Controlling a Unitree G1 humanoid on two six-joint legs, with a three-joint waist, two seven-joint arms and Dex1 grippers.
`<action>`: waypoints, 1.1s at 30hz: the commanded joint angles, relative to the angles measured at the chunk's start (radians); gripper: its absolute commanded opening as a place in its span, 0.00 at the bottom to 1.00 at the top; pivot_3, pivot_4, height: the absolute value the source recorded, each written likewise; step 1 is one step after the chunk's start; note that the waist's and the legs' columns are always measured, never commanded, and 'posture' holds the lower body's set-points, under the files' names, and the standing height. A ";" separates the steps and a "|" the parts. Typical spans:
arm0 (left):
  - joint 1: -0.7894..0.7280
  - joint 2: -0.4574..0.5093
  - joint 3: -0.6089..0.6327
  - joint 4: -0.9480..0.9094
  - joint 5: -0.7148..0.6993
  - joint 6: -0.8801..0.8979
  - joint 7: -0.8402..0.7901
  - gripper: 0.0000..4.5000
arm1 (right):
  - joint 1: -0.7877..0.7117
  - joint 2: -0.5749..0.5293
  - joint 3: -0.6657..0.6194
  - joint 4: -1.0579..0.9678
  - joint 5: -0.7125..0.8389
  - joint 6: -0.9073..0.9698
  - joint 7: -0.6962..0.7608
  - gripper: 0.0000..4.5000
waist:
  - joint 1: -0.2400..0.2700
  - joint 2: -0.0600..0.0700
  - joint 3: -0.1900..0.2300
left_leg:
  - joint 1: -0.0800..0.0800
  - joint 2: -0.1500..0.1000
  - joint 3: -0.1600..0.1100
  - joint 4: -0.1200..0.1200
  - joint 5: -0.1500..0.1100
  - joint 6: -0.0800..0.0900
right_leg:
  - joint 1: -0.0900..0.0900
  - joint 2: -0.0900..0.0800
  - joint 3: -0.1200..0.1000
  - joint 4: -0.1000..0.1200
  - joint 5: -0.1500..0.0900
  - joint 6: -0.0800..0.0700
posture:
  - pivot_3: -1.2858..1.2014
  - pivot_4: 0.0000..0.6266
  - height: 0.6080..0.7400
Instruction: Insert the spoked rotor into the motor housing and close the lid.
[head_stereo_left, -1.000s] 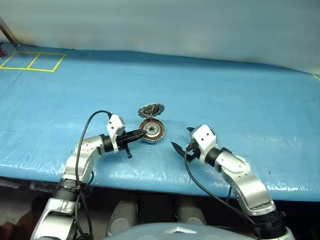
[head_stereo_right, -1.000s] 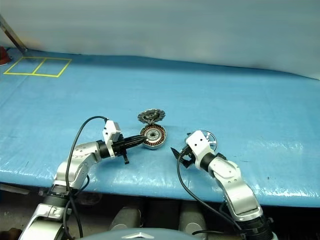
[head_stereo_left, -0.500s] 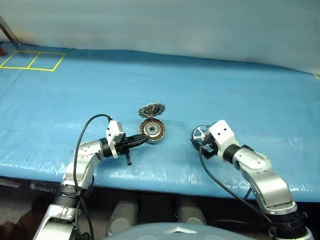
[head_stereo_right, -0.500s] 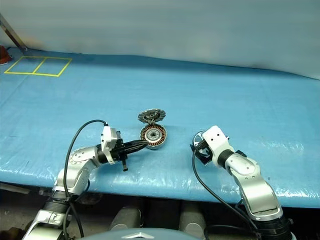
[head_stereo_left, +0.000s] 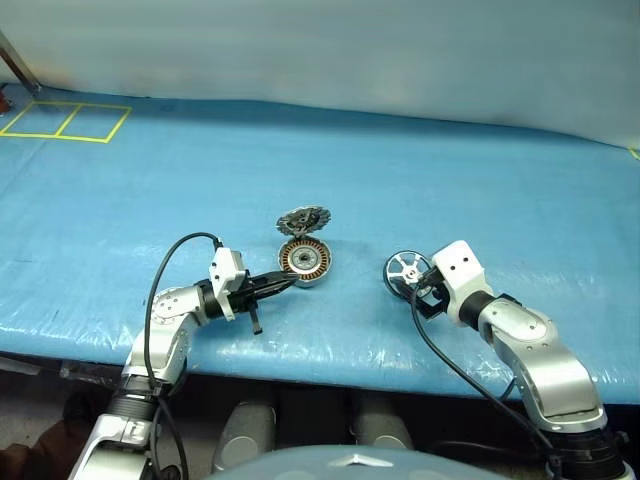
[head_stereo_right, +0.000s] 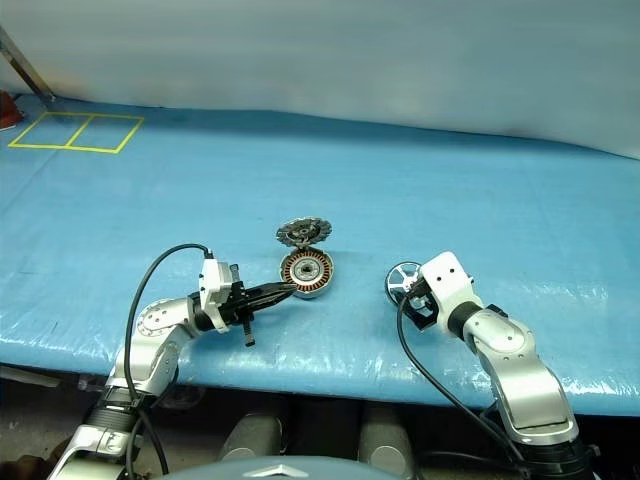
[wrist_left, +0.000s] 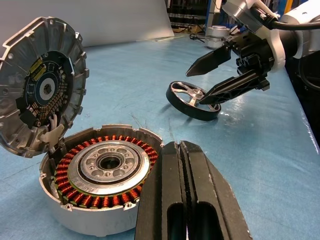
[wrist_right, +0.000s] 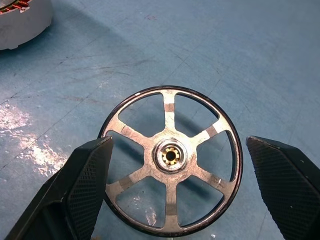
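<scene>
Head view: motor housing (head_stereo_left: 304, 260) sits mid-table on blue tarp (head_stereo_left: 450, 180), hinged lid (head_stereo_left: 302, 218) raised behind it. Spoked rotor (head_stereo_left: 407, 271) lies flat to housing's right, apart from it.

Left wrist view: left gripper (wrist_left: 184, 165) fingers pressed together, empty, tips just beside housing wall; copper-orange windings ring pale hub inside; finned lid stands tilted open.

Right wrist view: right gripper (wrist_right: 175, 165) jaws spread wide, straddling six-spoke silver rotor with dark rim, brass-toned hub; no contact visible.
</scene>
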 joint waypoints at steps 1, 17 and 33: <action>-0.002 -0.004 0.001 -0.002 0.001 -0.022 0.006 0.01 | 0.000 0.004 0.002 -0.014 0.001 -0.004 -0.009 1.00 | 0.000 0.000 0.000 | 0.000 0.000 0.000 0.000 0.000 0.000 | 0.000 0.000 0.000 0.000 0.000 0.000 | 0.52 0.24 1.00; -0.003 0.000 0.004 0.011 0.023 -0.040 0.028 0.00 | -0.015 0.019 0.041 0.027 -0.016 0.005 -0.028 0.74 | 0.000 0.000 0.000 | 0.000 0.000 0.000 0.000 0.000 0.000 | 0.000 0.000 0.000 0.000 0.000 0.000 | 0.52 0.24 1.00; 0.013 0.006 0.017 0.003 0.017 -0.045 0.035 0.00 | -0.013 0.016 0.087 0.055 -0.031 0.023 -0.015 0.37 | -0.005 -0.004 -0.003 | 0.002 0.001 0.000 0.000 0.000 0.000 | 0.002 0.000 0.000 0.000 0.000 0.000 | 0.52 0.24 1.00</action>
